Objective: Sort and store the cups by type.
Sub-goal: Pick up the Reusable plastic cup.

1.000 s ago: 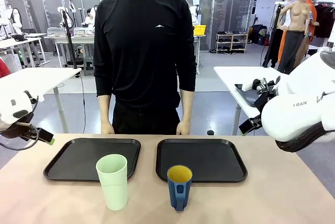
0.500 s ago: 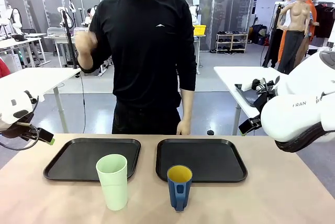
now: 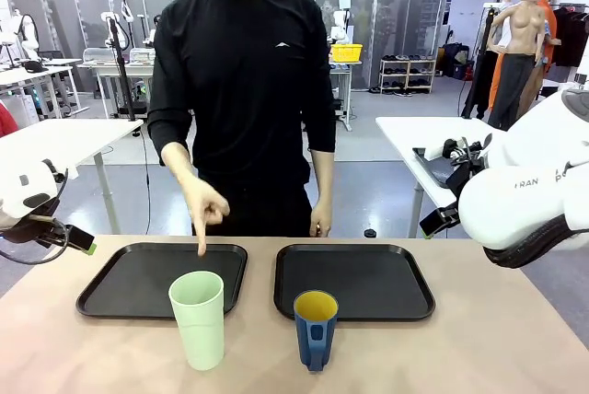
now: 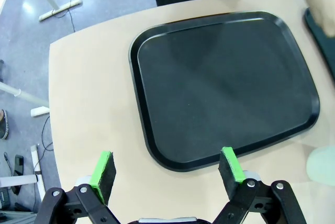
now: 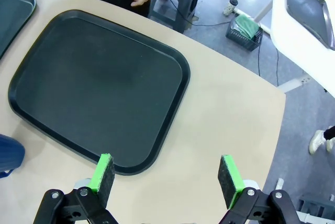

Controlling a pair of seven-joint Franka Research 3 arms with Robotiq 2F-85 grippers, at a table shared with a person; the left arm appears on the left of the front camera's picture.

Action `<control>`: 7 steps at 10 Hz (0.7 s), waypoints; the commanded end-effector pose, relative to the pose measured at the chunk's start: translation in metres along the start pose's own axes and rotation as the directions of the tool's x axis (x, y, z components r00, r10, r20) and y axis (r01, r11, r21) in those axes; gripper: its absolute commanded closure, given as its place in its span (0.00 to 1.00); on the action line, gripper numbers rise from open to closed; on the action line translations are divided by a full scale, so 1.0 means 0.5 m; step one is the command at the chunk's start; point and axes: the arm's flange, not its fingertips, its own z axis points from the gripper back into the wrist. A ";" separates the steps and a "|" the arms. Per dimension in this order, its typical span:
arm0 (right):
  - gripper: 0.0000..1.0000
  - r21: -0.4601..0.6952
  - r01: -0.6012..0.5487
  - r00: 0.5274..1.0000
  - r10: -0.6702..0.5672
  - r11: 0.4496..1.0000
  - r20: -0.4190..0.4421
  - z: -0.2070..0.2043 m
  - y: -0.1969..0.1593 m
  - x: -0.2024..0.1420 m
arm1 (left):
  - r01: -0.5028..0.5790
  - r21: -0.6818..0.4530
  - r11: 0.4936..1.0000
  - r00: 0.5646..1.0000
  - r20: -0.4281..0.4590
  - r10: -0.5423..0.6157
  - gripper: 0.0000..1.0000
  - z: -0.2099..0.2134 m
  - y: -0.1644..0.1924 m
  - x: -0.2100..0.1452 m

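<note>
A tall pale mint-green tumbler [image 3: 198, 318] stands near the table's front edge, in front of the left black tray [image 3: 138, 283]. Beside it on the right is a shorter dark blue mug [image 3: 315, 329] with a yellow inside, its handle facing the camera, in front of the right black tray [image 3: 368, 279]. The person's hand [image 3: 206, 212] points a finger down over the left tray. My left gripper [image 4: 167, 169] hangs open above that tray's [image 4: 225, 82] near edge. My right gripper [image 5: 166, 172] is open over the right tray's [image 5: 99, 88] edge, and the mug's rim [image 5: 9, 157] shows at far left.
The person stands at the far side of the table, the other hand [image 3: 320, 221] resting by the right tray. The tumbler's edge [image 4: 322, 165] shows at the right of the left wrist view. Bare tabletop [image 3: 497, 348] lies to the right of the trays.
The person's hand rose from the table edge to shoulder height, then came down to point at the left tray. Both arms and both cups stayed still.
</note>
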 end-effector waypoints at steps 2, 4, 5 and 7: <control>0.00 0.001 0.003 1.000 -0.003 1.000 0.002 -0.001 -0.001 -0.003 | 0.006 0.001 1.000 1.000 -0.001 -0.006 0.00 0.000 0.002 -0.001; 0.00 0.001 0.003 1.000 -0.003 1.000 0.002 -0.001 -0.001 -0.003 | 0.006 0.001 1.000 1.000 -0.001 -0.006 0.00 0.000 0.002 -0.001; 0.00 0.001 0.003 1.000 -0.003 1.000 0.002 -0.001 -0.001 -0.003 | 0.006 0.001 1.000 1.000 -0.001 -0.006 0.00 0.000 0.002 -0.001; 0.00 0.001 0.003 1.000 -0.003 1.000 0.002 -0.001 -0.001 -0.003 | 0.006 0.001 1.000 1.000 -0.001 -0.006 0.00 0.000 0.002 -0.001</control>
